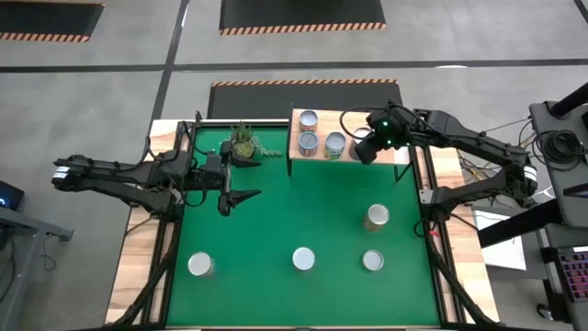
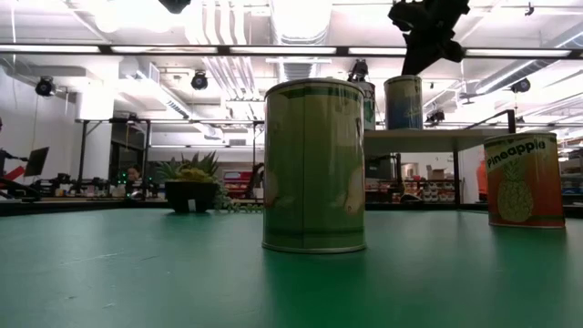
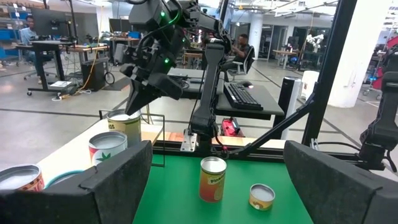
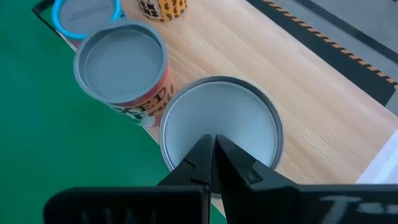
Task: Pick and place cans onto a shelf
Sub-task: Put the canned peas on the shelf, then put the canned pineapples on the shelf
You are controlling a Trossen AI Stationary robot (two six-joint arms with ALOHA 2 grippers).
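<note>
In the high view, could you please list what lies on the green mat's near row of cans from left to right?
Left can → middle can → right can.

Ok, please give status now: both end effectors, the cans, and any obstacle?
Right end effector shut, above a can on the shelf. Left end effector open, empty, beside the potted plant. Four cans on the green mat. Nothing in the way.

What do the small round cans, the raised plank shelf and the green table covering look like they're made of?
The silver-topped cans: probably metal, since their lids shine and are ringed by a rim, with printed paper-like labels. The raised plank shelf: light wood with visible grain, matte. The green table covering: flat and non-glossy, maybe felt or a mat; I cannot tell which.
</note>
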